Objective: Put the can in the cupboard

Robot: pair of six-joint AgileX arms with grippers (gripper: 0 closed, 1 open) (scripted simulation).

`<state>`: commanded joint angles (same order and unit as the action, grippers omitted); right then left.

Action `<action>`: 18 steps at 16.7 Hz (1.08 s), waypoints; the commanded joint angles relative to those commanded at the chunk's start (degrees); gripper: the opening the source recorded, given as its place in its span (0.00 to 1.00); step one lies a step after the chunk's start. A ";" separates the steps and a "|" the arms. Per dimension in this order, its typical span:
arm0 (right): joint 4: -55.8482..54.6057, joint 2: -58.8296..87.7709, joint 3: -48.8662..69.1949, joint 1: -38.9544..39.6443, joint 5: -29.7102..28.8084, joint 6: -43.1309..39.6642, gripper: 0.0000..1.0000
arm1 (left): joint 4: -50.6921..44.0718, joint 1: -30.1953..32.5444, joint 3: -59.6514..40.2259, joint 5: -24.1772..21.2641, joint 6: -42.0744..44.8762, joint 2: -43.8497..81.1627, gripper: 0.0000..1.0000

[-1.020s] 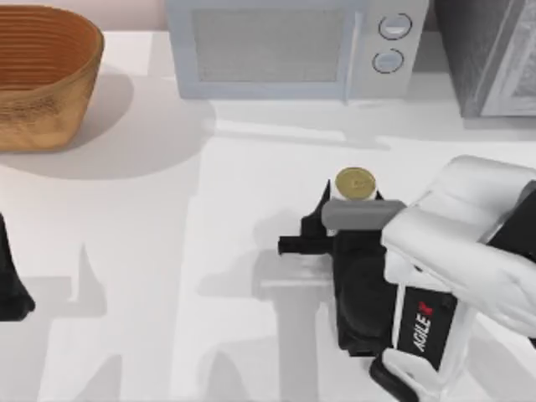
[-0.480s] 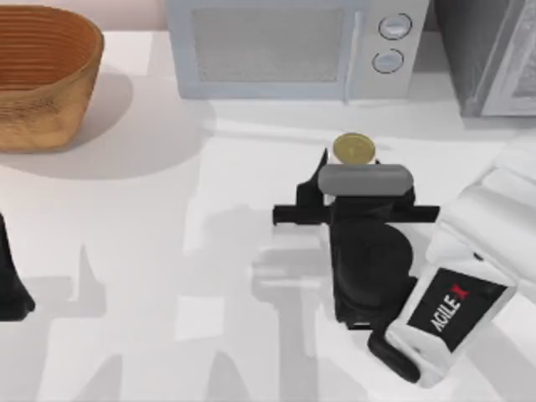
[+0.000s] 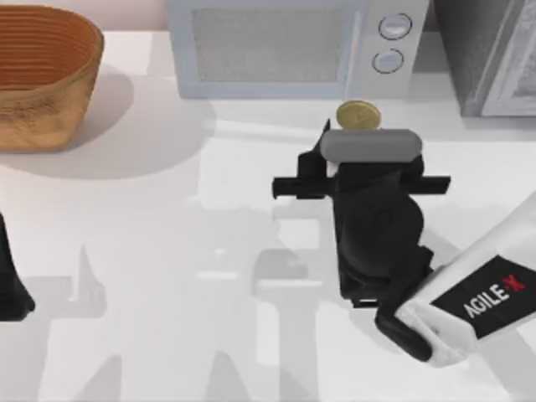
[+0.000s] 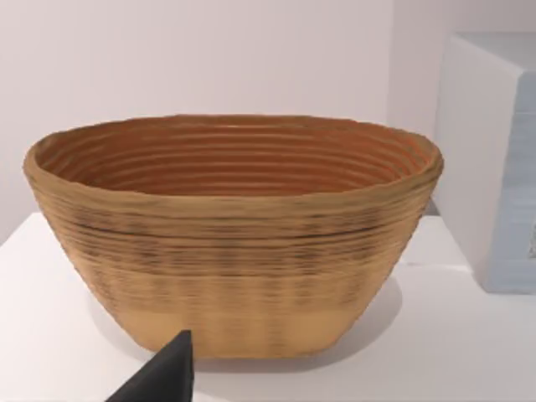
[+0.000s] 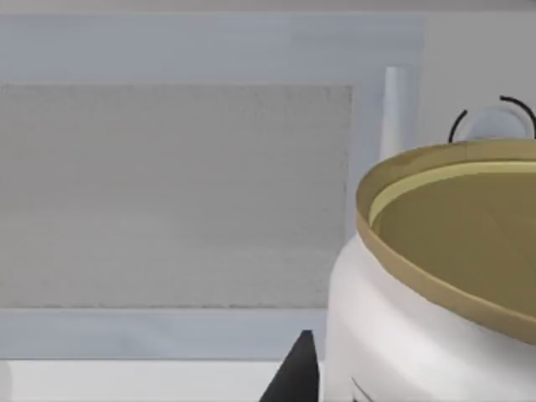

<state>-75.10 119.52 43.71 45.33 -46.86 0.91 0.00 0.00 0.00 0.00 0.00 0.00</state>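
We work at a white table (image 3: 134, 251) crossed by soft grey shadows, with a pale wall behind it. The only writing we can read is AGILE, followed by a red X, on the white casing of our right arm. At the back stand a pale blue-grey microwave (image 3: 293, 46) with two round knobs, a ribbed brown woven basket (image 3: 42, 75) at the far left, and the dark grey speckled cupboard (image 3: 490, 54) at the far right. The can (image 3: 358, 115) is white with a dull gold rim and recessed top; it sits upright in front of the microwave, at the tip of our right gripper (image 3: 360, 126). Its fingers clasp the can. Our left gripper (image 3: 10, 285) rests at the table's left edge, facing the basket.
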 joint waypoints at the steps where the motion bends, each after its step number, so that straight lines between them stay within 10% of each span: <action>1: 1.40 -1.47 -0.09 0.00 0.02 0.00 0.00 | 0.00 0.00 0.00 0.00 0.00 0.00 1.00; 18: 15.17 -16.30 -2.28 -2.68 1.89 0.18 0.00 | 0.00 0.00 0.00 0.00 0.00 0.00 1.00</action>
<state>-59.93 103.21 41.43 42.65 -44.97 1.09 0.00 0.00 0.00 0.00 0.00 0.00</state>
